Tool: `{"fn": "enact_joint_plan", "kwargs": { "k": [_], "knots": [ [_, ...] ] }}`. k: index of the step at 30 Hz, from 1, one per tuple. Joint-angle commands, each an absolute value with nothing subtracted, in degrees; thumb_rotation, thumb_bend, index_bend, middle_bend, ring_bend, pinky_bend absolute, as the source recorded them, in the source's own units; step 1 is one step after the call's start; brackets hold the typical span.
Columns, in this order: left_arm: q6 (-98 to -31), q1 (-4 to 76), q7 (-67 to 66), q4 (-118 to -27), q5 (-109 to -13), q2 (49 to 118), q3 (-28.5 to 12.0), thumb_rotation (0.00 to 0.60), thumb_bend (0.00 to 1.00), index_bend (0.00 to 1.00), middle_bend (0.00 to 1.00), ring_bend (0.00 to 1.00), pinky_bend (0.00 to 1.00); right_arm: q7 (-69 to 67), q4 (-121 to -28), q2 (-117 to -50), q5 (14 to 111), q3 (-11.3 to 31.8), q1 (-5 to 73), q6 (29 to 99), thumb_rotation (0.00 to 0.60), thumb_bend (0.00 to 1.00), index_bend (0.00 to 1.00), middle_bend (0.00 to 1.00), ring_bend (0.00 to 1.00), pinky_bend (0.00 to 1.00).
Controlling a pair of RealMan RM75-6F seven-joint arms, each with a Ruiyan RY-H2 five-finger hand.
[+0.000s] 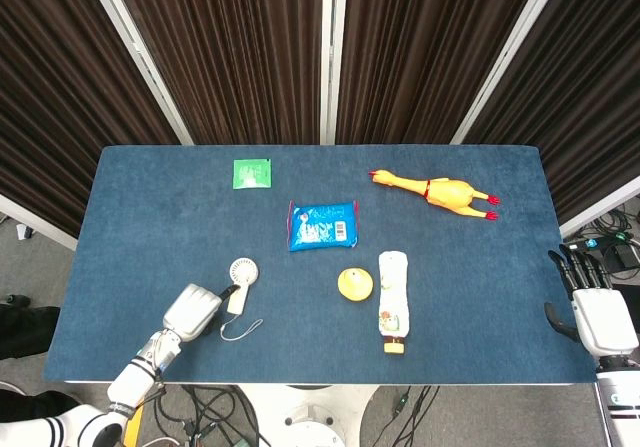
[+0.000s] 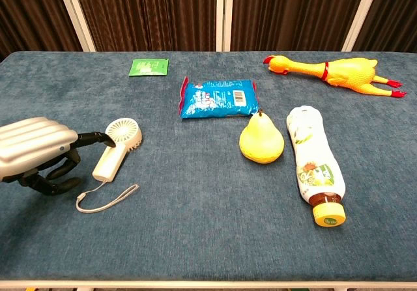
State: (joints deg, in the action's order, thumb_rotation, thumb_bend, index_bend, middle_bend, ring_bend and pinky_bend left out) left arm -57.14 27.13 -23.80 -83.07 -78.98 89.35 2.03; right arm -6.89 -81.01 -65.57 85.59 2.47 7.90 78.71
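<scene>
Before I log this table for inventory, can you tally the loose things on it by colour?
Yellow: 2, rubber chicken, pear
White: 2, handheld fan, bottle
Blue: 1, packet
Green: 1, sachet
Total: 6

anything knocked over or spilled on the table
Nothing is spilled. The bottle lies on its side beside the pear, cap on and pointing toward the near edge. The small fan also lies flat, its strap trailing, with the left robot hand touching its handle.

Left hand [image 2: 39, 154] low, palm down, fingers curled; right hand [image 1: 597, 312] upright, fingers apart
</scene>
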Motion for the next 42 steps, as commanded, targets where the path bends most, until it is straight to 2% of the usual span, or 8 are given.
{"fn": "enact_joint_plan", "kwargs": {
  "k": [1,8,30,32,34,36,39,42],
  "knots": [
    [-57.1,27.2,-23.7,-83.0,-79.0,89.4,2.0,0.600,0.41,0.18,0.79,0.81,0.85,-6.8,-81.1,-65.6,85.6,2.5,7.9,78.7,0.600,0.33,0.00,0.00,0.00,0.00],
    [-58.4,27.3,-23.5,-84.1,-79.4,88.5,1.6,0.600,0.41,0.18,0.79,0.81,0.85,-6.7,-81.3,-65.4,85.8,2.5,7.9,79.0,0.600,0.33,0.00,0.00,0.00,0.00],
    [-72.4,22.8,-21.5,-92.4,-85.7,80.7,0.4,0.600,0.40,0.18,0.79,0.80,0.84,-6.3,-81.7,-65.4,86.2,2.5,7.7,79.6,0.600,0.33,0.00,0.00,0.00,0.00],
    [-76.1,21.1,-19.4,-90.4,-86.3,81.1,-0.1,0.600,0.38,0.18,0.73,0.74,0.79,-6.2,-81.8,-65.3,86.1,2.5,7.7,79.7,0.600,0.33,0.00,0.00,0.00,0.00],
    [-79.8,19.6,-16.4,-87.4,-87.3,81.4,-0.7,0.600,0.35,0.18,0.59,0.55,0.69,-6.0,-81.9,-65.3,86.1,2.5,7.7,79.7,0.600,0.33,0.00,0.00,0.00,0.00],
    [-82.9,18.1,-14.6,-84.7,-87.1,81.4,-1.6,0.600,0.28,0.17,0.37,0.30,0.53,-5.9,-81.8,-65.4,86.2,2.5,7.6,79.8,0.600,0.33,0.00,0.00,0.00,0.00],
    [-85.5,16.3,-12.2,-83.1,-85.4,80.6,-3.0,0.600,0.19,0.17,0.20,0.16,0.35,-5.7,-81.8,-65.6,86.2,2.5,7.7,79.8,0.600,0.33,0.00,0.00,0.00,0.00],
    [-86.4,15.0,-10.1,-82.8,-83.6,78.4,-4.1,0.600,0.14,0.17,0.17,0.13,0.28,-5.4,-81.8,-65.8,86.2,2.4,7.7,79.7,0.600,0.33,0.00,0.00,0.00,0.00]
  ]
}}
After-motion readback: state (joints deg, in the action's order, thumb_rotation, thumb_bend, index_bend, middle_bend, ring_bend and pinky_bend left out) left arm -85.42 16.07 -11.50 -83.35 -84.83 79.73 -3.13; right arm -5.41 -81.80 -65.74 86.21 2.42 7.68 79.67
